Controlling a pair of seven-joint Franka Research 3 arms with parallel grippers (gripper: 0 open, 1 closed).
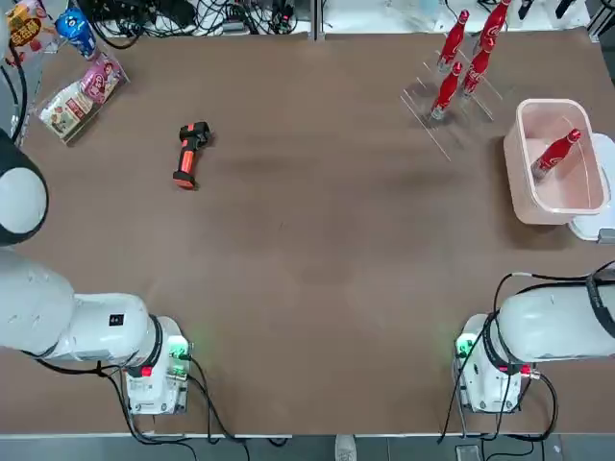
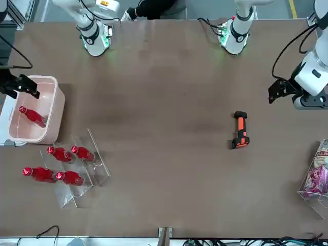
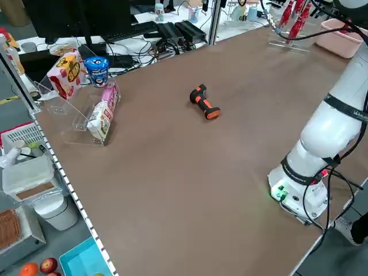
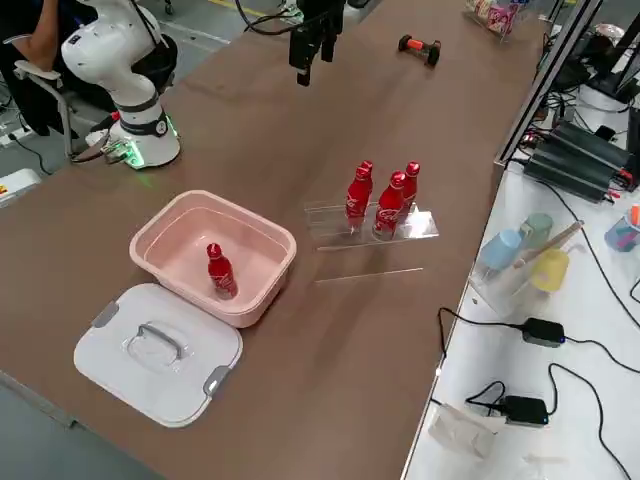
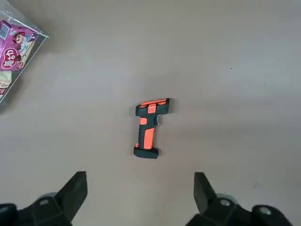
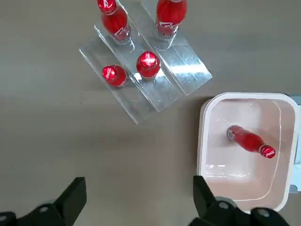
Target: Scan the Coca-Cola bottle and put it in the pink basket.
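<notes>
One red Coca-Cola bottle [image 1: 554, 154] lies on its side inside the pink basket [image 1: 548, 104] at the table's right edge; the right wrist view shows it [image 6: 247, 140] there too. Several more red bottles [image 1: 448, 86] stand on a clear acrylic rack beyond the basket. My right gripper [image 6: 138, 181] hovers high, on the near side of the rack and basket, open and empty. It also shows in the front view [image 2: 23, 84]. My left gripper [image 5: 139, 178] hangs open and empty above the orange-and-black scanner [image 5: 149, 127], which lies on the table's left half [image 1: 190, 156].
A white lid [image 4: 160, 350] lies beside the basket at the table's right edge. A clear stand with snack packets [image 1: 82, 91] sits at the far left corner. Cables and equipment run along the far edge.
</notes>
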